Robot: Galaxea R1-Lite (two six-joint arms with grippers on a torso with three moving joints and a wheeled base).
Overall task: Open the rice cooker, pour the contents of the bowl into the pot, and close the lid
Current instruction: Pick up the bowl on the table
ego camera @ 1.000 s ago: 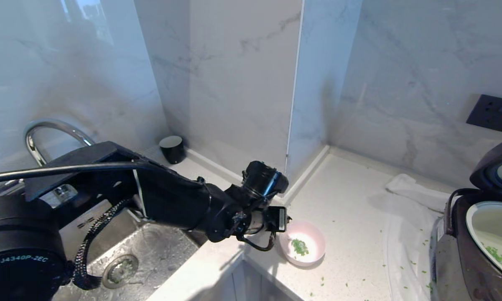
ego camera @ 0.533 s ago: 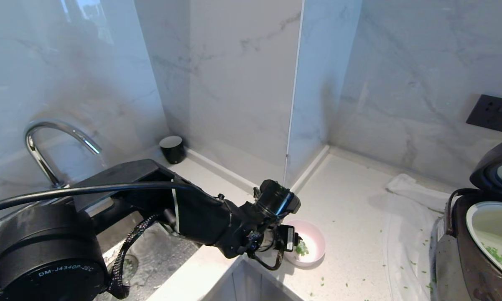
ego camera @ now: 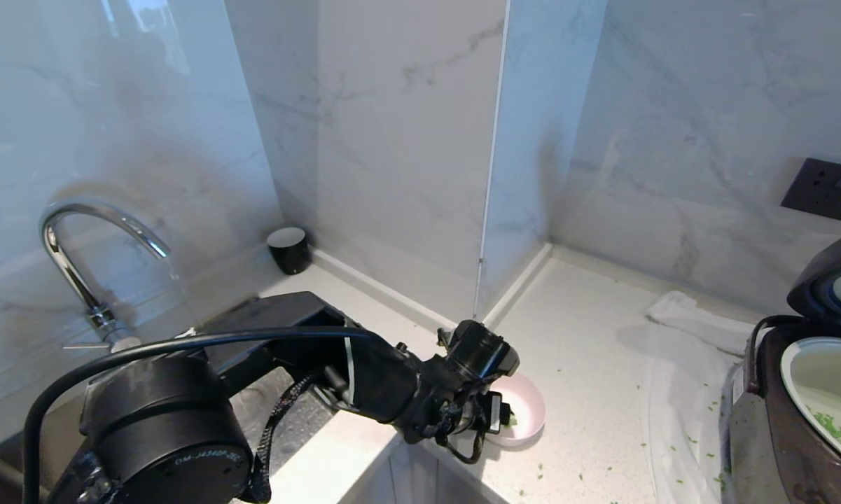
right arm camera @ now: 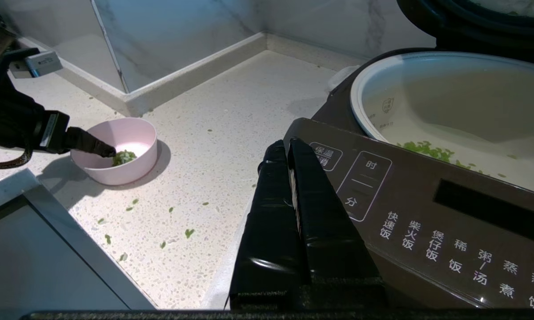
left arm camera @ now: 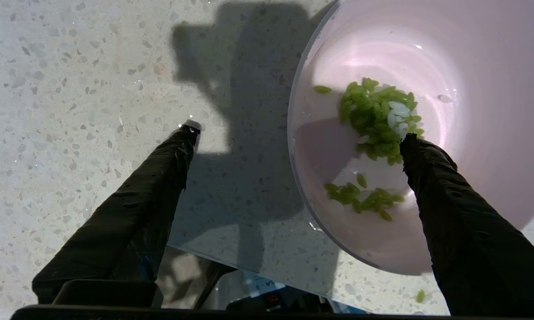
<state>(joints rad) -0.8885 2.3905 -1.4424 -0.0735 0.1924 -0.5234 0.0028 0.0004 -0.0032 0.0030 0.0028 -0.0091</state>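
Observation:
The pale pink bowl point(ego camera: 529, 414) point(left arm camera: 471, 66) point(right arm camera: 133, 171) stands on the speckled counter near its front edge. A small heap of green bits point(left arm camera: 378, 115) point(right arm camera: 123, 156), the contents, lies inside. My left gripper point(ego camera: 501, 420) point(left arm camera: 300, 133) is open and straddles the bowl's near rim, one finger point(left arm camera: 431, 178) over the green bits, the other point(left arm camera: 160, 178) outside above the counter. At the right the rice cooker point(ego camera: 763, 420) point(right arm camera: 427, 209) has its lid point(ego camera: 833, 280) raised. Its white pot point(ego camera: 823, 381) point(right arm camera: 449, 89) holds some green bits point(right arm camera: 427, 150). My right gripper point(right arm camera: 287, 144) is shut beside the cooker's button panel.
A sink point(ego camera: 287, 434) with a chrome faucet point(ego camera: 77, 231) lies left of the bowl. A black cup point(ego camera: 288, 248) stands in the back corner. A white cloth point(ego camera: 686, 350) lies beside the cooker. Green bits point(right arm camera: 160, 222) are scattered on the counter.
My left arm has come down and to the right onto the bowl. Its fingers have spread wider, and one now reaches inside the rim. The right arm has kept still.

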